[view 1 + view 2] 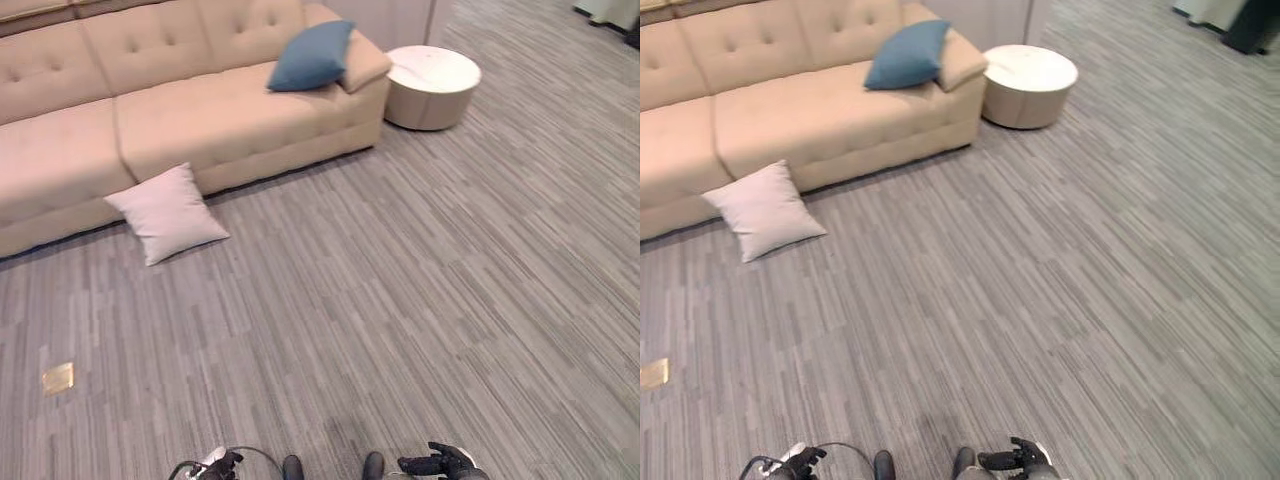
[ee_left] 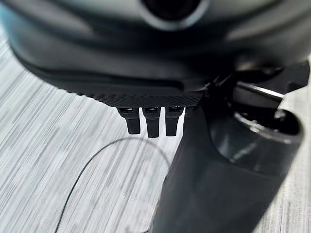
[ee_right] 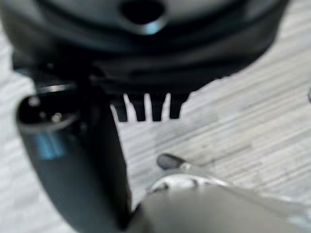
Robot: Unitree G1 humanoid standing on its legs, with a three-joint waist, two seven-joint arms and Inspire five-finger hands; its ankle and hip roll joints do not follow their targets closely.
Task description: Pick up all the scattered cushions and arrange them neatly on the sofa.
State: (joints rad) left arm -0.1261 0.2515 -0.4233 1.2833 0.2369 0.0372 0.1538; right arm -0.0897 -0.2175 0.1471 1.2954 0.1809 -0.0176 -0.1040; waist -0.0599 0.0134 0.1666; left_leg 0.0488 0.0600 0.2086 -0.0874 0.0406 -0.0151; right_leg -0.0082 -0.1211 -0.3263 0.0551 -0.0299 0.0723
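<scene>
One pale cushion (image 1: 167, 212) lay on the floor against the sofa (image 1: 200, 110) front, well ahead and leftward of both empty, loosely open hands, nearer the left hand (image 1: 222, 464) than the right hand (image 1: 440, 463); a blue cushion (image 1: 310, 56) already rested on the seat.

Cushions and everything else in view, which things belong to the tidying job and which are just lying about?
Part of the job:
- white cushion, on the floor, leaning against the sofa front
- blue cushion, already on the seat by the armrest
- sofa
- left hand and right hand, both low and holding nothing

Just lying about:
- round white side table
- brass floor plate
</scene>
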